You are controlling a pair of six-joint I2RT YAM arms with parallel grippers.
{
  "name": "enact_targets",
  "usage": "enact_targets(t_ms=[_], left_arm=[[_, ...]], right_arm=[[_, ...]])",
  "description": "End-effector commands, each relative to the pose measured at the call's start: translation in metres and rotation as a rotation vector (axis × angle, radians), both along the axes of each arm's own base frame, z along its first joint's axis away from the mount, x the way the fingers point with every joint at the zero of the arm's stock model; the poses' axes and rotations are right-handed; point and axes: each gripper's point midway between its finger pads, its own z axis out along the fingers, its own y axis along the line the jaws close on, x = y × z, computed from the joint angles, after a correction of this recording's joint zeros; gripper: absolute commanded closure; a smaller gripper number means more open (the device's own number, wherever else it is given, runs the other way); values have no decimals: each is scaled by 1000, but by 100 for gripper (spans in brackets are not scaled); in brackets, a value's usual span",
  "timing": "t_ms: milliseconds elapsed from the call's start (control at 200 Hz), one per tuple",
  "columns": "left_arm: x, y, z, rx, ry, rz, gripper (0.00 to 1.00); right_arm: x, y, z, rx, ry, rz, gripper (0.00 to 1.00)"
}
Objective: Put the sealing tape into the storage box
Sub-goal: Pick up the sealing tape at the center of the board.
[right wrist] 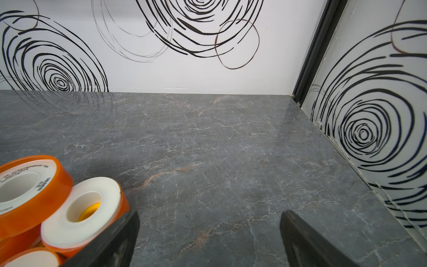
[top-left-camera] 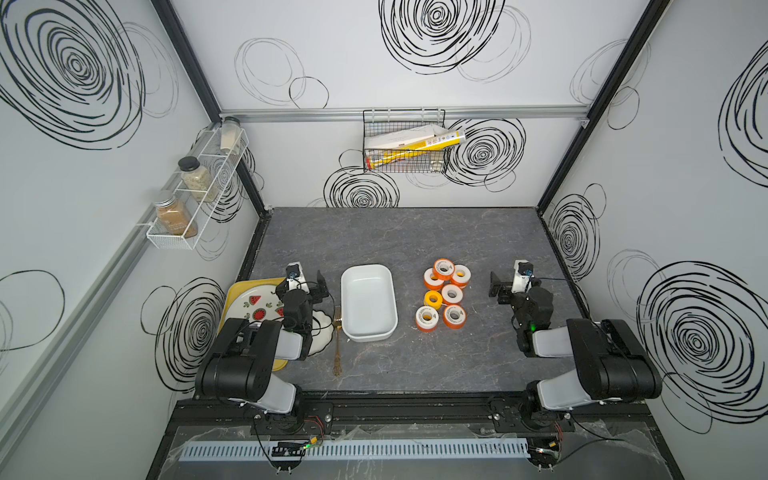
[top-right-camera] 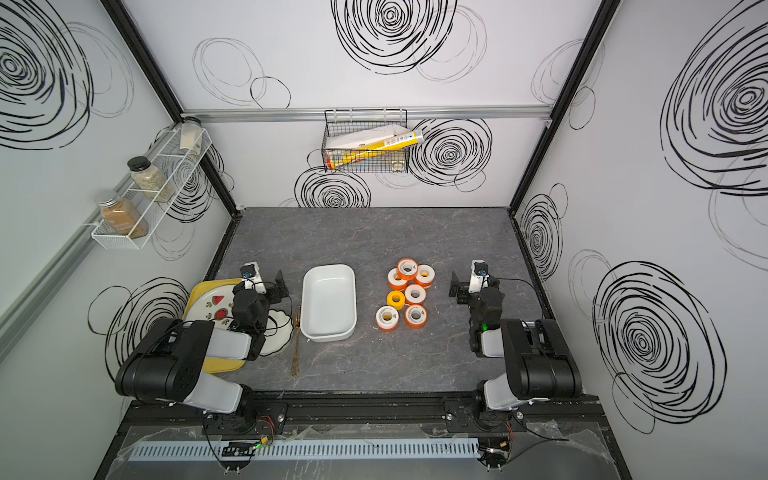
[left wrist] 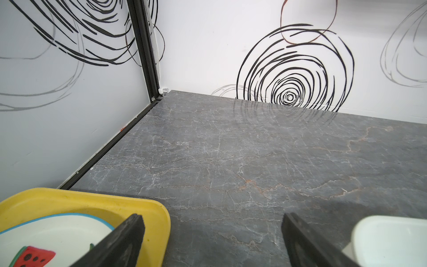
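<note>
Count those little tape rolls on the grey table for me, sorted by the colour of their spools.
Orange-spool rolls of white sealing tape: 6
Yellow-spool roll of white sealing tape: 1
Total: 7

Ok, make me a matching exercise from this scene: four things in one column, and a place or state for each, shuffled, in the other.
Things:
1. white plastic rectangular storage box
2. thin gold metal fork
3. yellow-spooled roll of sealing tape
4. black wire basket

Places or states:
A. hung on the back wall
B. empty
C. among the orange-spooled tape rolls
D. lying flat, just to the box's left

Pairs: 1-B, 2-D, 3-C, 4-A.
</note>
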Motion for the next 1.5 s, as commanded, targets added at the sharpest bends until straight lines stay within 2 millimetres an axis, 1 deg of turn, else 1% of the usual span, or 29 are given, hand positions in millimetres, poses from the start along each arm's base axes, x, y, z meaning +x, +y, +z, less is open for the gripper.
enact_targets(t_ms=[0,195,260,315,360,365,400,426,476,516,566,616,631,696,766,851,901,941,1001,1091,1131,1181,1251,1317,1392,1497], left_arm=[[7,5,19,-11,-73,14,1],[6,4,19,-2,-74,18,1],[6,6,24,9,-72,56,1],[10,3,28,21,-48,50,1],[17,3,27,12,11,60,1],[18,3,30,9,7,62,1],[23,4,29,-21,64,80,1],[27,4,32,-44,86,87,1],[33,-4,33,-78,136,63,1],[35,-15,38,-90,148,34,1],[35,-30,50,-95,136,-2,1],[31,-42,66,-93,102,-17,1],[29,-46,74,-94,82,-21,1],[21,-58,100,-114,15,-36,1],[14,-68,122,-188,-26,-64,1],[9,-77,142,-297,-46,-102,1],[8,-86,153,-326,-39,-150,1],[5,-90,159,-339,-24,-171,1],[1,-90,167,-370,0,-164,1],[-8,-91,175,-399,43,-164,1],[-15,-89,179,-398,62,-158,1],[-24,-82,183,-401,72,-130,1],[-40,-67,190,-423,70,-79,1],[-53,-64,196,-407,73,-124,1],[-68,-56,193,-363,80,-149,1],[-81,-46,181,-322,82,-146,1]], right_arm=[[5,-2,9,-10,-31,-6,0],[5,-2,9,-13,-31,-7,0],[4,-2,9,-12,-32,-7,0],[7,-5,11,-7,-28,-29,0],[12,-9,17,-9,-9,-55,0],[13,-9,18,-9,-7,-55,0],[17,-10,28,-13,6,-68,0],[19,-11,36,-15,7,-76,0],[20,-13,55,26,-20,-93,0],[19,-4,69,44,-29,-45,0],[17,6,85,49,-46,12,0],[14,10,99,71,-70,35,0],[12,10,104,80,-77,36,0],[8,8,119,133,-97,17,0],[4,0,132,198,-100,-43,0],[0,-8,143,254,-96,-94,0],[-5,-11,144,296,-88,-123,0],[-9,-19,142,358,-80,-182,0],[-17,-30,137,433,-64,-261,0],[-25,-27,147,438,-63,-244,0],[-30,-27,150,476,-75,-247,0],[-38,-27,155,483,-105,-240,0],[-50,-31,154,509,-154,-256,3],[-61,-32,151,528,-197,-254,9],[-68,-34,144,569,-210,-265,11],[-66,-23,139,532,-146,-207,12]])
